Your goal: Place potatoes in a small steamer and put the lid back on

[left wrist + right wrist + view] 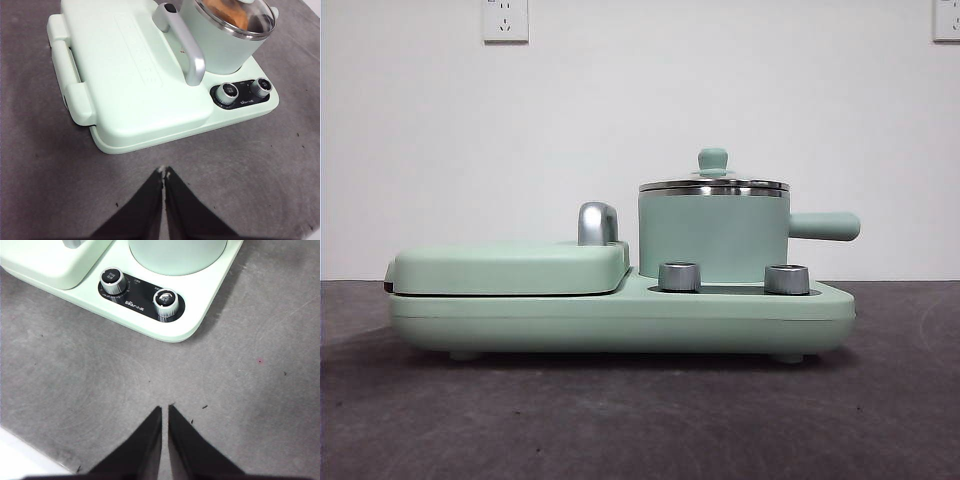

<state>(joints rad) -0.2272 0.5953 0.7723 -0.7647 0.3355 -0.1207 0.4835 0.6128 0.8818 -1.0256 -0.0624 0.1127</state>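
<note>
— Grippers first: left gripper (pixel 164 172) and right gripper (pixel 164 410), jaws pressed together, holding nothing, both hanging over bare table (pixel 620 420) short of the appliance.

— Larger items?

— Cooker base (pixel 620 315); flat griddle cover (pixel 510 268), closed. Small steamer (pixel 713 238) seated on its burner, handle outward.

— Smaller?

— Lid (pixel 237 20) seated on the rim, so steam would stay in. Potatoes (pixel 227 14) under the glass, orange. Task looks complete.
</note>
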